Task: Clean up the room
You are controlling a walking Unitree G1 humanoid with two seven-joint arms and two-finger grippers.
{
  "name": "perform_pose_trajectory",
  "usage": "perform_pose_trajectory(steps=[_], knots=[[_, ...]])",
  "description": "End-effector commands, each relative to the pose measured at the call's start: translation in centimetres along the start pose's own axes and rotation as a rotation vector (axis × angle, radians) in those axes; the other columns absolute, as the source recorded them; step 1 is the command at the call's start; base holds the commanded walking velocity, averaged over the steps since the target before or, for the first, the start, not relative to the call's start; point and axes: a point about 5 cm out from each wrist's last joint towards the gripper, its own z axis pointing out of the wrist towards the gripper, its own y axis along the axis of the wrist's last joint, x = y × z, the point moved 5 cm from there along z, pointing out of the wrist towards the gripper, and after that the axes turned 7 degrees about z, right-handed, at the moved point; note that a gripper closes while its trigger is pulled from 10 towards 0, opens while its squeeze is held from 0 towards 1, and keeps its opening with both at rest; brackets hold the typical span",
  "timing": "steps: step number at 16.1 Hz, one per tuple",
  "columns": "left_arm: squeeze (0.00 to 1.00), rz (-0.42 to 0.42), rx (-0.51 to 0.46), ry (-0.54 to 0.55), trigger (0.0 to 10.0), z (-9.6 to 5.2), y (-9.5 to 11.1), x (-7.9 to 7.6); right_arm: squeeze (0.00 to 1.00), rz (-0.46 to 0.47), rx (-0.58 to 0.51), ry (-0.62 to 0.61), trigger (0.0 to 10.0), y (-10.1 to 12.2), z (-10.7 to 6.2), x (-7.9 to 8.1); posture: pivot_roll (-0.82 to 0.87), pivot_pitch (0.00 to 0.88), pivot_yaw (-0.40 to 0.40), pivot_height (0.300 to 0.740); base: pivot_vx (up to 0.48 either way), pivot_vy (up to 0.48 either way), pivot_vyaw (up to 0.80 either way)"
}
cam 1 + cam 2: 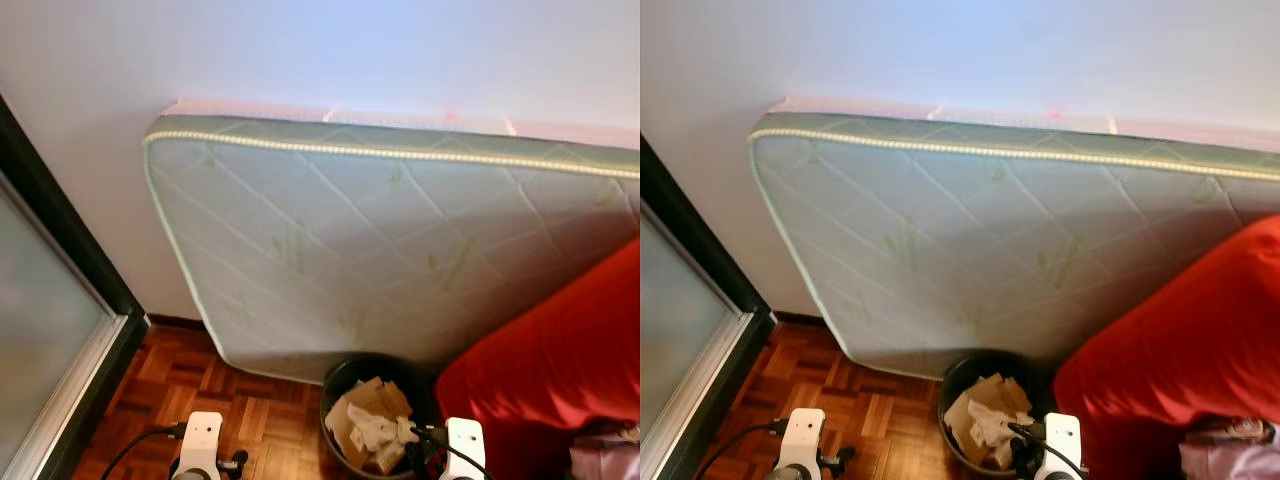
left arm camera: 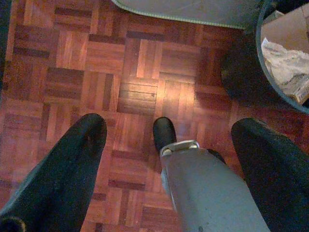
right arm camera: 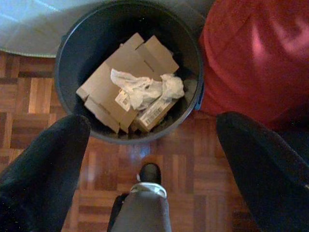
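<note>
Right end effector [image 3: 153, 145] hanging low over the parquet floor [image 3: 193, 169], fingers [image 3: 43, 164] spread wide, nothing between them. Just ahead of those fingertips, a round black bin [image 3: 190, 48] standing on the floor, loaded with flattened cardboard pieces [image 3: 123, 72] and crumpled white paper [image 3: 145, 89] lying on top; a printed label visible on one carton edge. Beside the bin, on the side of the right finger, a red cushion-like bulk [image 3: 251, 53] pressing close to the bin's wall. Beyond the bin, pale quilted mattress [image 3: 29, 24] edge meeting the floor.

Left end effector [image 2: 169, 140] likewise low over the parquet, fingers [image 2: 72, 159] spread apart and empty. Below and between them, a grey limb of the robot with a dark foot tip [image 2: 164, 133] on the wood. Off toward the right finger and farther ahead, the bin's rim [image 2: 263, 77], with paper and cardboard just inside. Straight ahead, the mattress's lower edge [image 2: 193, 12].

Farther out, seen from the head: mattress [image 1: 380, 250] with green leaf print and beaded piping leaning tilted against a plain white wall [image 1: 300, 50], bin [image 1: 345, 375] tucked at its foot, red bulk [image 1: 560, 340] to the right, dark-framed frosted glass door [image 1: 50, 310] to the left.
</note>
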Motion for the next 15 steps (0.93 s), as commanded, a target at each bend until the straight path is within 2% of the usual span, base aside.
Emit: perform_pose_trajectory(steps=[1, 6, 15], knots=[[0.00, 0.003, 0.023, -0.002, 10.0, -0.2, -0.8, -0.1, 0.00, -0.003, 0.006, -0.001, 10.0, -0.3, -0.1, 0.0, 0.03, 0.078, -0.028, 0.740, -0.270, 0.000, 0.00], [0.00, 0.008, 0.003, -0.006, 10.0, 0.1, 0.2, -0.6, 0.00, -0.003, 0.011, 0.000, 10.0, -0.4, -0.1, 0.1, 0.04, 0.080, -0.031, 0.740, -0.272, 0.000, 0.00], [0.00, 0.010, -0.016, -0.005, 10.0, 0.1, 0.5, -0.4, 0.00, -0.003, 0.014, 0.003, 10.0, -0.5, -0.1, 0.1, 0.05, 0.076, -0.033, 0.740, -0.273, 0.000, 0.00]])
